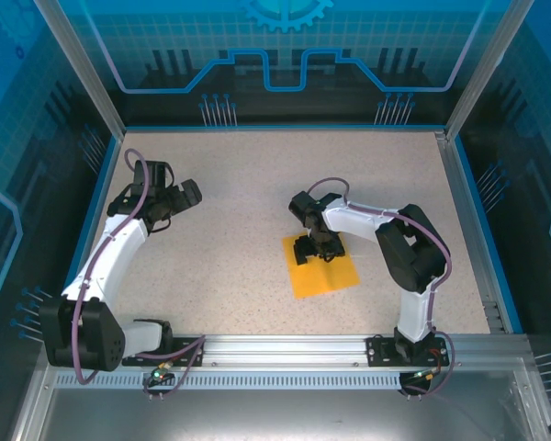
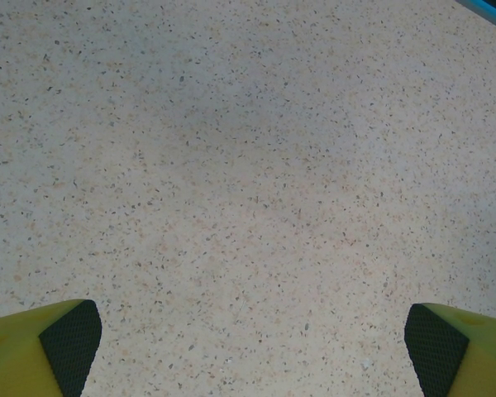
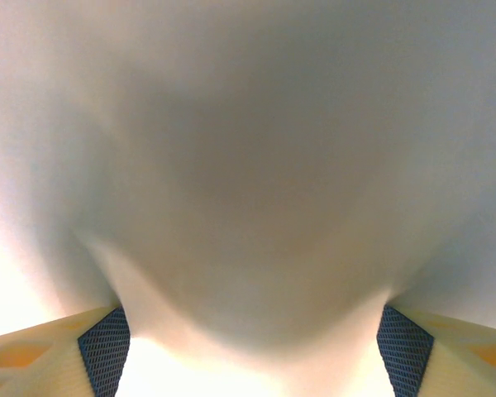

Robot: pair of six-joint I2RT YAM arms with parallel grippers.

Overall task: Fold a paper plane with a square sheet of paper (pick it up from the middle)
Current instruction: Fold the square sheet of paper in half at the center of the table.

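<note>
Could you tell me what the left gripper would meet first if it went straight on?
Probably the bare speckled tabletop: the left gripper points at it with nothing between, though the distance is unclear.

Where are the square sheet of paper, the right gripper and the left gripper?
square sheet of paper [image 1: 331, 278]: top view, bare orange part
right gripper [image 1: 316, 252]: top view, between its fingertips
left gripper [image 2: 252, 335]: left wrist view, between its fingertips

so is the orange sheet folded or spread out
Spread out: the square sheet of paper lies flat on the table, no folds visible.
</note>
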